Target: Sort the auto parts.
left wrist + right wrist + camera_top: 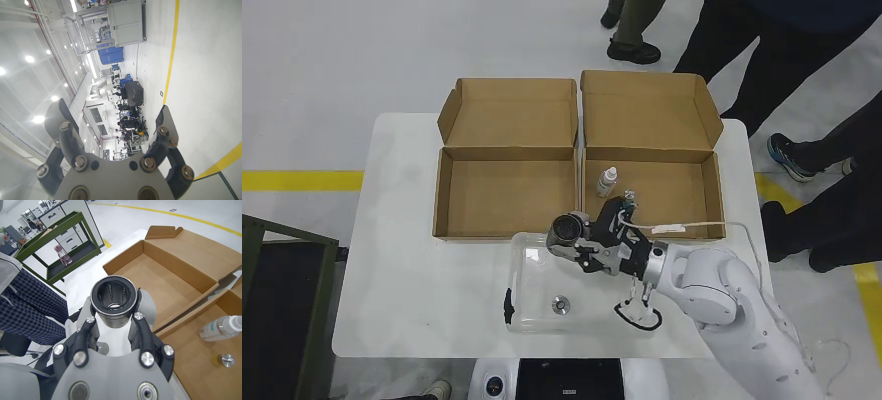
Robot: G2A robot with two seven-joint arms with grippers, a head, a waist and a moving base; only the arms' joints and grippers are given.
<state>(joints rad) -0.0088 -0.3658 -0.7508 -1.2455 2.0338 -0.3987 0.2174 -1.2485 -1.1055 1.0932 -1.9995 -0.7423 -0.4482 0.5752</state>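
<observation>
The right gripper (pixel 115 303) is squeezed tight on a black metal tube with a shiny ring at its end (pixel 113 315). Rows of tiny balls run down the inside of the tube. From above, the tube (pixel 565 232) is held over the far edge of a clear plastic tray (pixel 527 262) on the white table (pixel 402 250). It is just in front of the near wall of the left brown cardboard box (pixel 504 195), close to where the two boxes meet. A small round silver part (pixel 562 304) lies in the tray. The right brown cardboard box (pixel 672 190) has a small clear bottle with a white cap (pixel 606 181) lying in it, and a little shiny metal knob (pixel 228 360) near the bottle. The left gripper (pixel 113 111) has its fingers spread wide with nothing between them, and it points away at the room.
</observation>
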